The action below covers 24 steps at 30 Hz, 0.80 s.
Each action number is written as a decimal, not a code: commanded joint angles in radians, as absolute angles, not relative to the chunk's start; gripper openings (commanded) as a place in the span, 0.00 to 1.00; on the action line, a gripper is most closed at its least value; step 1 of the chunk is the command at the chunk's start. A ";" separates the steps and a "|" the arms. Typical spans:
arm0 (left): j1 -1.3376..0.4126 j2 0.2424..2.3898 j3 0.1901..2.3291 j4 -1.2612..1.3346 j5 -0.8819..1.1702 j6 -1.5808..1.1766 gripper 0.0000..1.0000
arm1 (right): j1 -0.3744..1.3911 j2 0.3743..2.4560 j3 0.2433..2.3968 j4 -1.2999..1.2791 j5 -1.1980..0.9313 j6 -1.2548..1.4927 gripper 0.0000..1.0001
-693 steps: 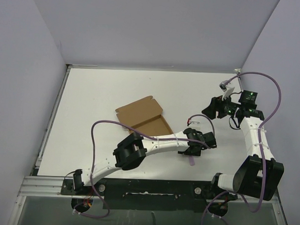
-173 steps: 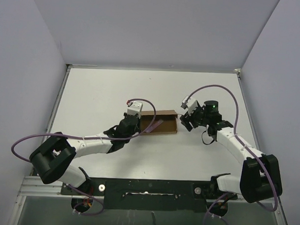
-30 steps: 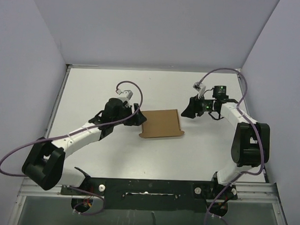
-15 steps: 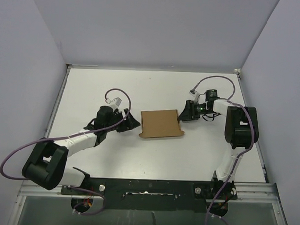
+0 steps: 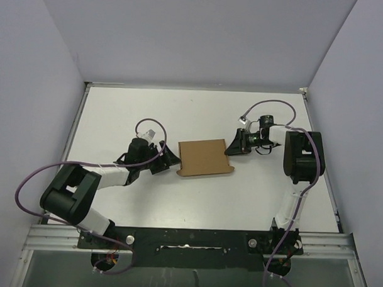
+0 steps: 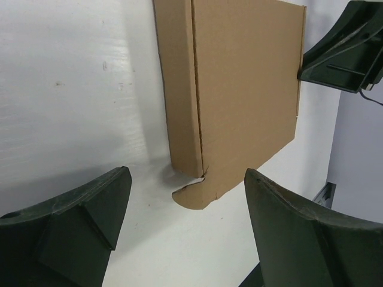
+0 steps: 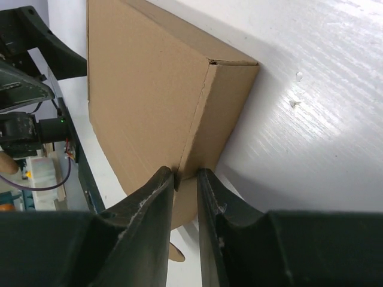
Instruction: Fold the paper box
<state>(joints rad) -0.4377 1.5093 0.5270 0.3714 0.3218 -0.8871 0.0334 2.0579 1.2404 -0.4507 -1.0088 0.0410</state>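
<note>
**Clerk:** Setting: white table (image 5: 117, 116), pale lilac walls (image 5: 182, 42) on three sides. Item one?

**Checker:** Box (image 5: 205, 157), brown cardboard, lid down, lying flat near the middle of the table between the two arms. A rounded tab (image 6: 192, 195) sticks out at each near corner, not tucked in.

**Clerk:** Item two, left gripper (image 6: 187, 177)?

**Checker:** Spread wide and holding nothing. Its fingers (image 6: 78, 221) sit just short of the box's left side and apart from it, with one loose tab facing the gap.

**Clerk:** Item three, right gripper (image 7: 185, 174)?

**Checker:** Drawn in to a narrow slit midway along the box's right side. Cardboard shows inside the slit, so I read it as pinching a thin edge there, though how firmly it grips cannot be told.

**Clerk:** Hazards, in order?

**Checker:** First, the tabs. With them out, nothing locks the lid, and the creases could spring the lid back up once contact is lost.

Second, sliding. The box looks light and the left side is unbraced, so any pull or twist from the right side would likely drag or swing it rather than fold it.

Third, crushing. If the left gripper goes straight in, it could bend the left tab under or dent the side wall instead of seating it.

Fourth, tearing. A pinch on a single layer at the side could rip or crease the cardboard if it is lifted.
</note>
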 commanded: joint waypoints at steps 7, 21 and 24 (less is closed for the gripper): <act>-0.440 1.622 0.495 0.708 0.379 -1.057 0.84 | -0.015 2.124 1.266 -0.463 -1.051 0.061 0.17; -0.492 1.750 0.499 0.901 0.350 -1.191 0.87 | -0.036 2.161 1.265 -0.468 -1.074 0.070 0.16; -0.514 1.756 0.506 0.920 0.322 -1.216 0.84 | -0.036 2.161 1.265 -0.469 -1.075 0.070 0.16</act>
<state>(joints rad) -0.4889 1.7302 0.4938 0.8021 0.3588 -1.1606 -0.0273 2.1284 1.2533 -0.4622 -1.1355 0.0879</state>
